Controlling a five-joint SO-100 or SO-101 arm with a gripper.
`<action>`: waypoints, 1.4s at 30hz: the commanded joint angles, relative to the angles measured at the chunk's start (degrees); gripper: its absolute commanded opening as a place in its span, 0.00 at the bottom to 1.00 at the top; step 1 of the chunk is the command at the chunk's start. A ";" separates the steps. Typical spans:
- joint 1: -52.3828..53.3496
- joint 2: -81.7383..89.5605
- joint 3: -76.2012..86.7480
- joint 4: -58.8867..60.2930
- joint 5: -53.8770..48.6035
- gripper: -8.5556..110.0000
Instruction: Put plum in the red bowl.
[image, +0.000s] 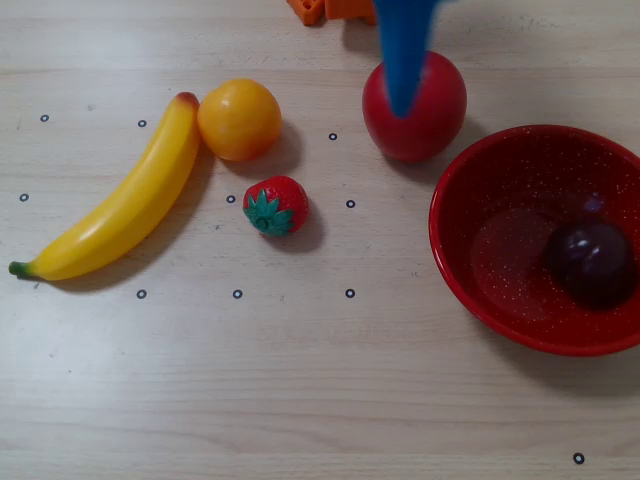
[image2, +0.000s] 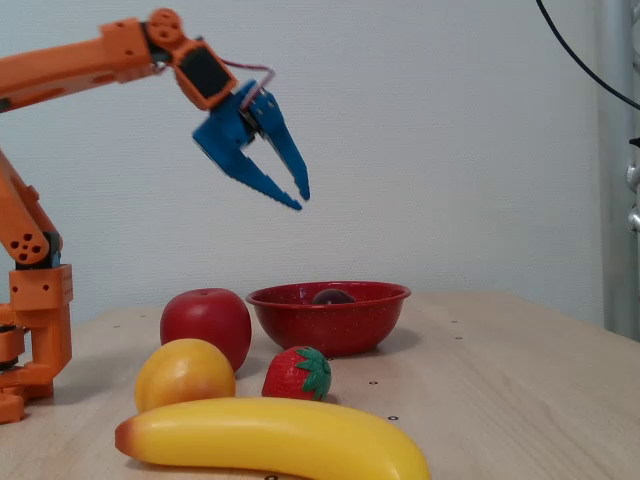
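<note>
The dark purple plum (image: 592, 262) lies inside the red speckled bowl (image: 480, 190) at the right of the overhead view. In the fixed view the plum's top (image2: 333, 296) just shows above the bowl's rim (image2: 330, 322). My blue gripper (image2: 298, 201) hangs high in the air above and left of the bowl, open and empty. In the overhead view only a blue finger (image: 405, 50) shows, over the red apple.
A red apple (image: 414, 108) stands left of the bowl. An orange (image: 239, 119), a strawberry (image: 274, 205) and a banana (image: 120, 200) lie further left. The orange arm base (image2: 35, 320) stands at the left of the fixed view.
</note>
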 joint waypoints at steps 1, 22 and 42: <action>-2.72 6.50 -0.09 -2.11 -1.58 0.07; -7.73 47.11 54.84 -30.06 1.93 0.07; -7.29 62.75 79.98 -36.21 2.64 0.07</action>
